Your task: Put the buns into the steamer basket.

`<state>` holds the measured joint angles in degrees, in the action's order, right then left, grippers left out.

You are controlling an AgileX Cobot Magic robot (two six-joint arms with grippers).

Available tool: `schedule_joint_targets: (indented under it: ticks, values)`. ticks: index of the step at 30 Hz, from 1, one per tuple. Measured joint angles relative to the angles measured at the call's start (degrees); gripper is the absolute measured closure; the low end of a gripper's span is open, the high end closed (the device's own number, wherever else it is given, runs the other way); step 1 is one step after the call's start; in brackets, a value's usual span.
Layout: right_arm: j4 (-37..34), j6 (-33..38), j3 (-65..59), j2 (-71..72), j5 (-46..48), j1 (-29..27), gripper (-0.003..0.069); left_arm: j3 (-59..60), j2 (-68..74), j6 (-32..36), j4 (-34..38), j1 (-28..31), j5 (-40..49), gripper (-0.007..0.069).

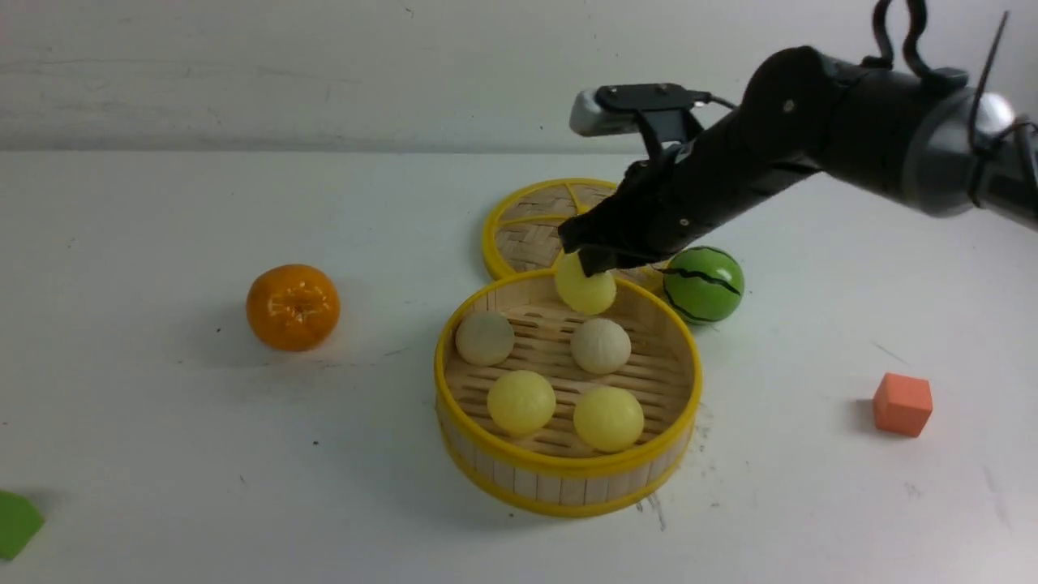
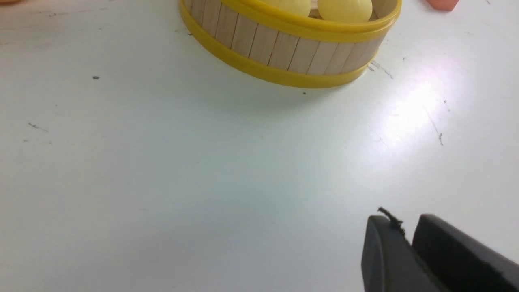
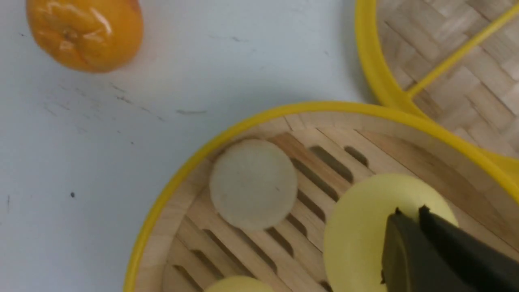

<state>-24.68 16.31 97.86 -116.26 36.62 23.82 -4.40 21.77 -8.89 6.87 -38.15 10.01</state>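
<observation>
The steamer basket (image 1: pixel 568 485) sits mid-table with several buns inside. Two are matte beige (image 1: pixel 484 338) (image 1: pixel 600 345) and two glossy yellow (image 1: pixel 521 401) (image 1: pixel 608 418). A third yellow bun (image 1: pixel 585 294) hangs over the basket. My right gripper (image 1: pixel 592 264) holds that bun, pinched between its fingers. In the right wrist view the closed tips (image 3: pixel 410 210) overlap the yellow bun (image 3: pixel 361 227), beside a beige bun (image 3: pixel 253 183). My left gripper (image 2: pixel 405 222) hovers part open and empty over bare table, short of the basket's wall (image 2: pixel 284 48). It is out of the front view.
The woven lid (image 1: pixel 531 227) lies flat behind the basket, touching its rim. A green watermelon ball (image 1: pixel 703 284) rests at the basket's back right. An orange tangerine (image 1: pixel 293 307) sits to the left and an orange cube (image 1: pixel 902 404) to the right. A green piece (image 1: pixel 16 523) lies at the near left edge.
</observation>
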Motion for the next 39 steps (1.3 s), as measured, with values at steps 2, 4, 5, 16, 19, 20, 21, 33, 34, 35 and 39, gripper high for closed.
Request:
schedule_joint_targets:
  ticks: [2,4,5,16,19,20,21,33,34,35,39]
  values:
    - [-0.2,0.0,0.0,-1.2,-1.9,0.9,0.0656,0.0,0.0,0.0,0.0,0.0,0.0,0.0525]
    - [-0.3,0.0,0.2,-2.9,-3.0,1.7,0.0656,0.0,0.0,0.0,0.0,0.0,0.0,0.0525]
    - [-0.3,0.0,0.2,-3.0,-3.1,1.8,0.0656,0.0,0.0,0.0,0.0,0.0,0.0,0.0525]
    - [-0.5,0.0,0.4,-7.2,-5.0,1.9,0.0517,0.0,0.0,0.0,0.0,0.0,0.0,0.0525]
    - [-0.4,0.0,0.4,-6.5,-5.3,1.8,0.0380,0.0,0.0,0.0,0.0,0.0,0.0,0.0525]
    - [-0.3,0.0,0.4,-5.9,-4.7,1.7,0.0326,0.0,0.0,0.0,0.0,0.0,0.0,0.0524]
    - [-0.2,0.0,0.4,-4.7,-3.5,1.5,0.0274,0.0,0.0,0.0,0.0,0.0,0.0,0.0523]
    - [9.6,-11.2,-11.6,28.4,18.7,0.2,0.0370,0.0,0.0,0.0,0.0,0.0,0.0,0.0514]
    - [10.2,-13.0,-16.4,32.9,18.7,0.2,0.0444,0.0,0.0,0.0,0.0,0.0,0.0,0.0512]
    - [10.3,-13.6,-17.1,33.5,18.5,0.2,0.0465,0.0,0.0,0.0,0.0,0.0,0.0,0.0512]
    - [10.6,-17.9,-30.7,46.6,16.1,0.2,0.0649,0.0,0.0,0.0,0.0,0.0,0.0,0.0512]
